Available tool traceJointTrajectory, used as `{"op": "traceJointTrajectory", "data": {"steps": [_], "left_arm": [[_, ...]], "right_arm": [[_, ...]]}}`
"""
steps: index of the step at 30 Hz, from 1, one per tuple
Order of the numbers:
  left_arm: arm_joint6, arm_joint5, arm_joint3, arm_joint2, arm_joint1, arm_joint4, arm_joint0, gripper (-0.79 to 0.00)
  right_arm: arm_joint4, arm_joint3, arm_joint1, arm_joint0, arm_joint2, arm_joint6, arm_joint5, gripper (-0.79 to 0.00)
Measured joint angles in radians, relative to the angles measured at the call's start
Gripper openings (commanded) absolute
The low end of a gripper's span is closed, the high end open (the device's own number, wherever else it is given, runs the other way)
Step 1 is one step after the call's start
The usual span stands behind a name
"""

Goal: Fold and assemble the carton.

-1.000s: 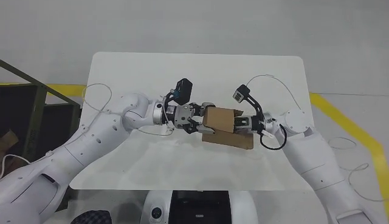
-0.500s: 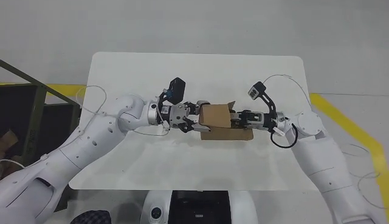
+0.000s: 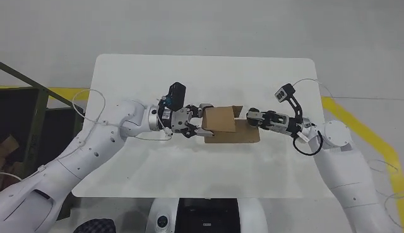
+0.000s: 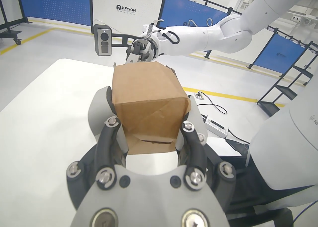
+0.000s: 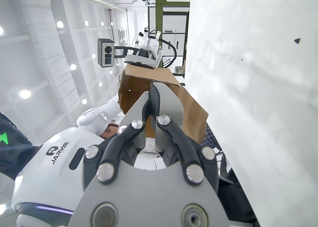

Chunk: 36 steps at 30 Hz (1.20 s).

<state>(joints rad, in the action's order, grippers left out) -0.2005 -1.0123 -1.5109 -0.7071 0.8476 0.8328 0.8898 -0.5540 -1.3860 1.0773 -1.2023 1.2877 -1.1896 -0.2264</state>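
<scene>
Now, top view: carton (image 3: 222, 124) over mid-table (image 3: 278, 75), between left gripper (image 3: 201, 122) and right gripper (image 3: 250, 117) | left wrist view: left gripper (image 4: 149, 107) clamps the carton's near end, the other gripper at its far end | right wrist view: right gripper (image 5: 152, 91) fingers pressed together, tips at the carton's flap edge.

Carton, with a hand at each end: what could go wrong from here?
1. The right hand looks shut on nothing, its tips just by the flaps. It may slip off or tear the flap if the arms pull apart.
2. The left hand clamps the carton across its near end, where the face is creased and a slit gapes. A harder squeeze could crush that end.
</scene>
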Motion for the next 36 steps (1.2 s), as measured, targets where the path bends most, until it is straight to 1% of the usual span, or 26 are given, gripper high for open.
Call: {"op": "traceJointTrajectory", "data": {"steps": [5,7,10,12,13,15,20,25,28,36], "left_arm": [[-0.103,0.0,-0.008,-0.038,-0.01,0.126,0.031,-0.459],[-0.152,0.0,-0.015,-0.061,-0.015,0.188,0.046,-0.453],[-0.217,0.002,-0.021,-0.092,-0.021,0.273,0.072,-0.428],[-0.248,0.003,-0.022,-0.107,-0.023,0.311,0.086,-0.428],[-0.264,0.002,-0.02,-0.115,-0.023,0.328,0.092,-0.428],[-0.282,0.0,-0.017,-0.124,-0.023,0.346,0.099,-0.428],[-0.31,0.0,-0.018,-0.127,-0.017,0.368,0.104,-0.428],[-0.319,0.0,-0.022,-0.118,-0.01,0.38,0.099,-0.431],[-0.318,0.0,-0.019,-0.109,-0.005,0.389,0.093,-0.428],[-0.336,0.0,-0.015,-0.097,0.0,0.4,0.084,-0.431]], "right_arm": [[-0.008,-0.059,-0.017,-0.074,0.082,0.031,0.014,-0.785],[-0.028,-0.088,-0.023,-0.109,0.117,0.031,0.019,-0.785],[-0.048,-0.141,-0.032,-0.155,0.152,-0.019,0.031,-0.785],[-0.02,-0.18,-0.039,-0.175,0.16,-0.06,0.038,-0.785],[0.001,-0.208,-0.042,-0.188,0.158,-0.088,0.041,-0.785],[0.019,-0.242,-0.044,-0.207,0.15,-0.107,0.051,-0.785],[0.056,-0.297,-0.041,-0.221,0.095,-0.084,0.078,-0.785],[0.079,-0.286,-0.032,-0.188,0.022,-0.04,0.081,-0.785],[0.076,-0.271,-0.029,-0.169,-0.003,-0.03,0.075,-0.785],[0.066,-0.249,-0.028,-0.152,-0.013,-0.007,0.061,-0.785]]}}
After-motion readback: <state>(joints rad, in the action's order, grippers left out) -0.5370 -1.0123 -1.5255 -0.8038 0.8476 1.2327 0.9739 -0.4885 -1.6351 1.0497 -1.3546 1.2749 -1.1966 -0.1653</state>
